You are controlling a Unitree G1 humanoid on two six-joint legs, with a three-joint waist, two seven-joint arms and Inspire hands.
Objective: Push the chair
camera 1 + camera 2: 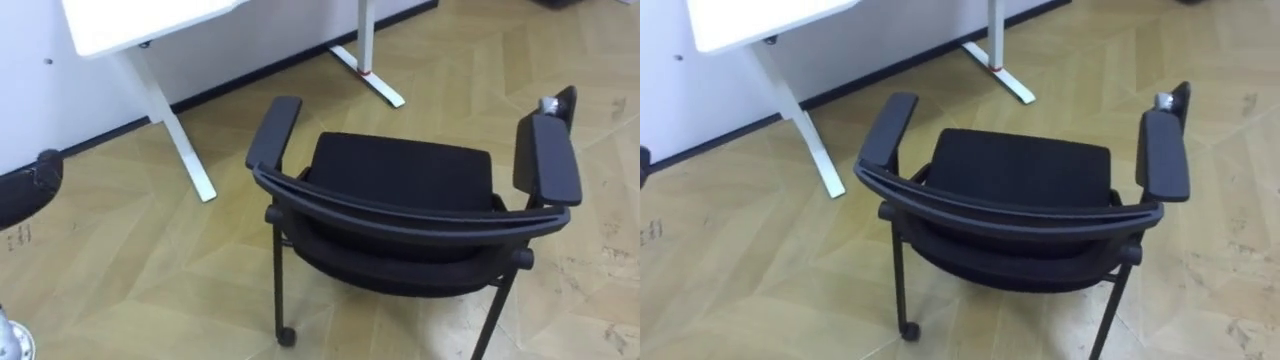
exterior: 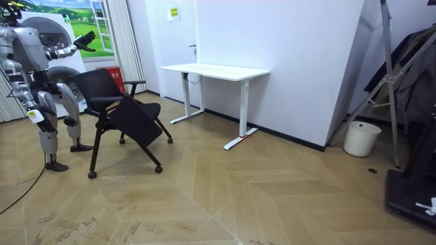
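The black chair [image 1: 400,190] stands right in front of me on the wood floor [image 1: 110,290]. Its back rail is on the near side, closest to me, and its seat faces away. It has two arm pads, one on the left and one on the right, and a little wheel [image 1: 286,337] under its near left leg.

The white desk [image 1: 140,20] is farther off, to the far left. The chair is not under it. There is bare floor between the chair and the desk legs.

My left hand [image 2: 85,39] is up in the air, higher than the chair's back. Its fingers look spread out, and it holds nothing. It does not touch the chair. My right hand [image 2: 33,116] hangs low by my side, and I cannot tell if it is open or closed.

So I think the push has not begun. No hand is on the chair. What is left is almost all of the job: bring my hands down to the back rail, lean on it, and roll the chair forward.
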